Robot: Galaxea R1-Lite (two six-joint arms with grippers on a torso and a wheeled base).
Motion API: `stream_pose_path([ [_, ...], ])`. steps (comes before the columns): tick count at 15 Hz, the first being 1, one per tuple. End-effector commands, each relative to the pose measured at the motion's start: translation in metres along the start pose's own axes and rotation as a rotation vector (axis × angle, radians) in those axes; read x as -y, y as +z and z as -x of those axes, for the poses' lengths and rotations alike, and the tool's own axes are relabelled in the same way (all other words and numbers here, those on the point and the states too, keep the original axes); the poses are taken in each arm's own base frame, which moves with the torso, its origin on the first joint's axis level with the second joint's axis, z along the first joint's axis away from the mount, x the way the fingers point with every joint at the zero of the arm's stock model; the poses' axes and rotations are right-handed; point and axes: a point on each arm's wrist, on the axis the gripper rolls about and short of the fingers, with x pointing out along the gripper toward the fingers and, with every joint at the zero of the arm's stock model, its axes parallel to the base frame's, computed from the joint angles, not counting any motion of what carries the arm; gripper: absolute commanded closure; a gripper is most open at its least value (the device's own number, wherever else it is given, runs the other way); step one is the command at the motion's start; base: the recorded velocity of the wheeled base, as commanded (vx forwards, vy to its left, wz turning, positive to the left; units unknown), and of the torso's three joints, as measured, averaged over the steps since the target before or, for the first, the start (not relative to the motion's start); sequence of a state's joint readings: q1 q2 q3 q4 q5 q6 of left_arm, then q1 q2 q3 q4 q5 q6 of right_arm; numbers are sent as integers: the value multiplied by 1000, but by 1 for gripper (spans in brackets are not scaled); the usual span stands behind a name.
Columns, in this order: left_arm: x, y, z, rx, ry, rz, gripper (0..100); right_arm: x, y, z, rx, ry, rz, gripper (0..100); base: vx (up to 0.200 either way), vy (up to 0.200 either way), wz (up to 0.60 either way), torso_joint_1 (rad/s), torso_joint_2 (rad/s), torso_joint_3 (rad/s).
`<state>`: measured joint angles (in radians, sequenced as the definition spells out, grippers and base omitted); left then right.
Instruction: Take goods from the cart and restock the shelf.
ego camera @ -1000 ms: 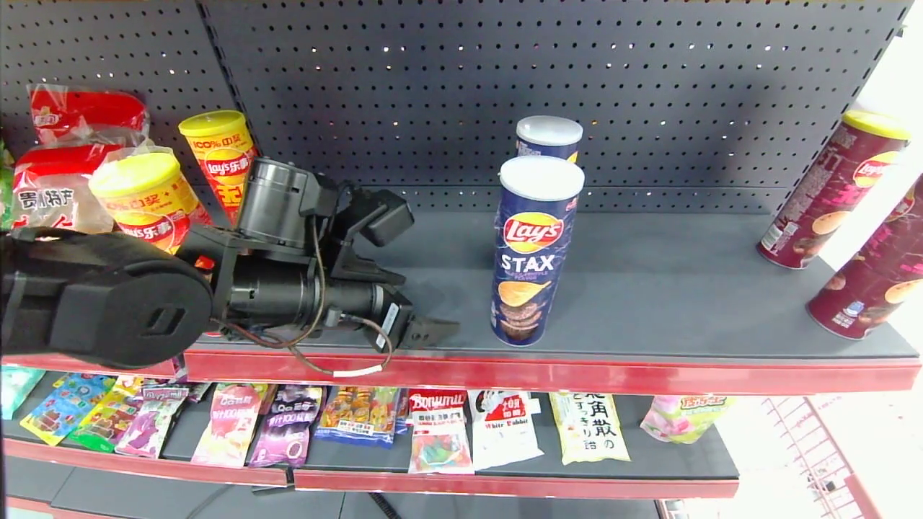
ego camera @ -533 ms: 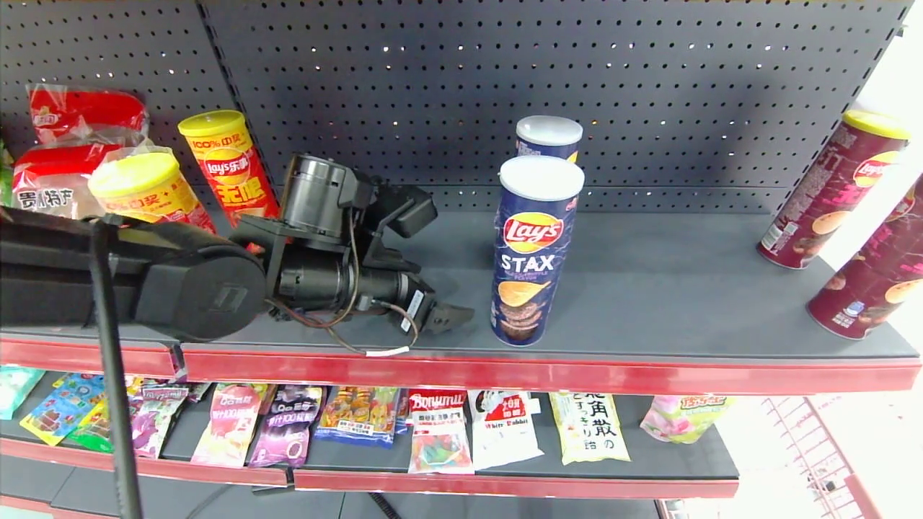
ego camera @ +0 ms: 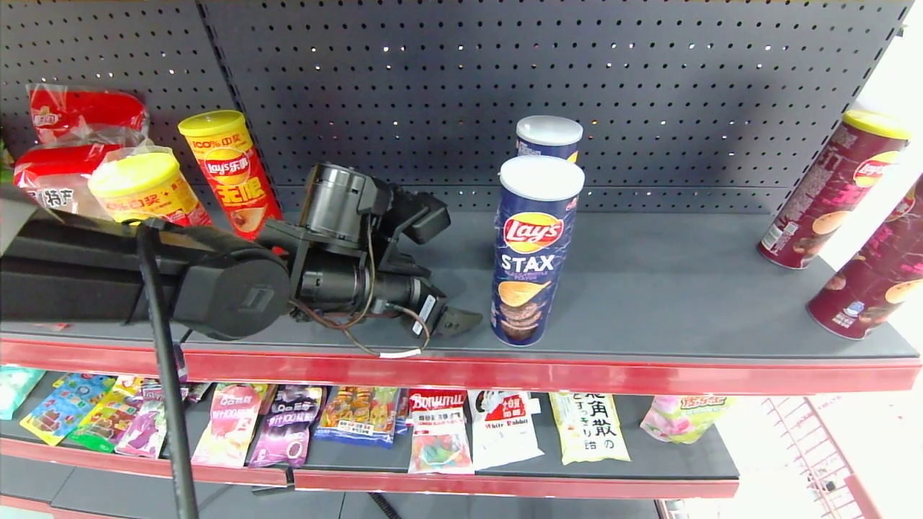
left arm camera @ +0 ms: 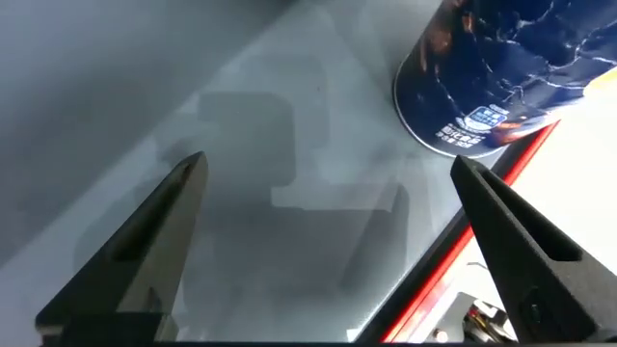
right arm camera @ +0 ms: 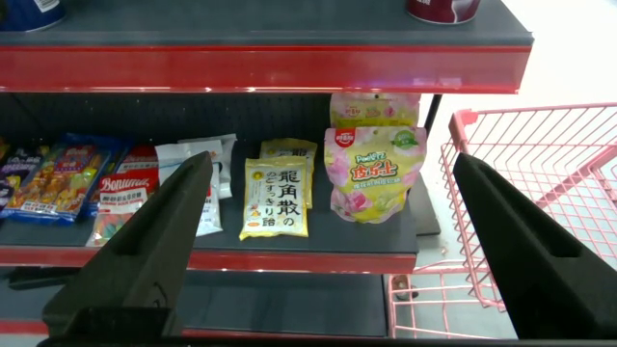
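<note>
The upper shelf carries the blue chips can, upright near its red front edge. The pink cart stands beside the shelves. My left pincer is low over the upper shelf, just beside this can, wide and empty. My right pincer, also wide and empty, faces the lower shelf.

Grey shelf carries blue cans, yellow-lidded cans, maroon cans; lower shelf, snack packets.
</note>
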<state>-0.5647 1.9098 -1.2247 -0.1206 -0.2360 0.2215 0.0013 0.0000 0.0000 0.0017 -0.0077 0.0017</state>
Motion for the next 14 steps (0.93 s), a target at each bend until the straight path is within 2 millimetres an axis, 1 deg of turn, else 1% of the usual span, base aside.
stream_pose_path([
  [1, 3, 1, -1, 2, -8, -6, 0, 0, 0, 0, -1, 0, 0, 0, 0, 0, 0, 0, 0, 0],
  [5, 4, 6, -6, 14, -13, -12, 0, 0, 0, 0, -1, 0, 0, 0, 0, 0, 0, 0, 0, 0],
  [14, 7, 9, -18, 15, -23, -21, 0, 0, 0, 0, -1, 0, 0, 0, 0, 0, 0, 0, 0, 0],
])
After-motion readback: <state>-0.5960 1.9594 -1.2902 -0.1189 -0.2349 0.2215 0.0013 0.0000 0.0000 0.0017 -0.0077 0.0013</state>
